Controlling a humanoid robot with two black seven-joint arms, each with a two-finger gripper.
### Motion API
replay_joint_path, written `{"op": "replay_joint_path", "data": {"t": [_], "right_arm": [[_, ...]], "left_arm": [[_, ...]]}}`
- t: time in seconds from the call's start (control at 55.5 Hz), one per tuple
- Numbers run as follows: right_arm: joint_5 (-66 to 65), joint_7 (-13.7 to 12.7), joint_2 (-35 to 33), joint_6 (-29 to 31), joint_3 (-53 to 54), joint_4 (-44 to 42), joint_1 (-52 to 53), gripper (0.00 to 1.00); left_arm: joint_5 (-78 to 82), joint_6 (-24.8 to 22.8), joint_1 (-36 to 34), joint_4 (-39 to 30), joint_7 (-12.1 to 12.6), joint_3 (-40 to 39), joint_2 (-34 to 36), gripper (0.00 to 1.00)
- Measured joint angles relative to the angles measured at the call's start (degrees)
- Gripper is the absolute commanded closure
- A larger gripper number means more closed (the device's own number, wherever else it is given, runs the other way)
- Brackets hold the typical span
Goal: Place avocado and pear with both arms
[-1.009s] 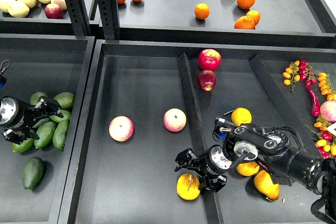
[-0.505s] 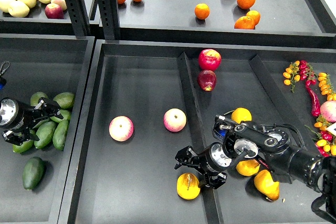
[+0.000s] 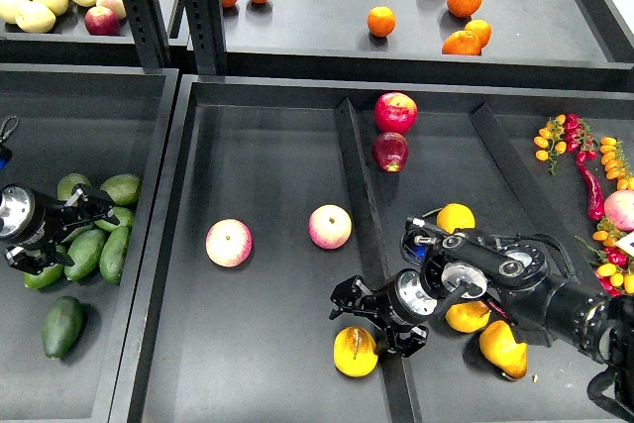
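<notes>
The dark green avocado (image 3: 62,326) lies alone at the front of the left bin, below a pile of lighter avocados (image 3: 97,241). My left gripper (image 3: 77,228) is open and empty, its fingers spread over that pile, above and apart from the dark avocado. The pear (image 3: 355,352), yellow-orange with a brownish blotch, lies at the front of the middle bin against the divider. My right gripper (image 3: 363,322) is open just above the pear, its fingers spread over the top of it and not closed on it.
Two pink-yellow apples (image 3: 229,243) (image 3: 330,227) lie in the middle bin. Red apples (image 3: 394,112) sit by the divider (image 3: 359,195). Plain yellow pears (image 3: 501,346) lie under my right arm. Chillies and small tomatoes (image 3: 586,167) are at far right. Oranges (image 3: 380,21) sit on the back shelf.
My right gripper has shifted very slightly left over the pear, and my left gripper has stayed still. Neither fruit has moved.
</notes>
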Motion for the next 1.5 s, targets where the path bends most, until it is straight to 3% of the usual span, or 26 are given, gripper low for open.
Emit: {"op": "replay_joint_path", "data": {"t": [1.261,1.495], "right_arm": [[8.3,0.0,-2.1,0.0,-0.5,0.6,-1.6,0.00],[9.2,0.0,-5.5,0.0,-0.9,0.5,-0.9,0.00]], "left_arm": [[0.1,0.0,1.3,1.0,0.0,0.1,0.9,0.00],[0.1,0.0,1.3,1.1,0.0,0.1,0.6,0.00]]}}
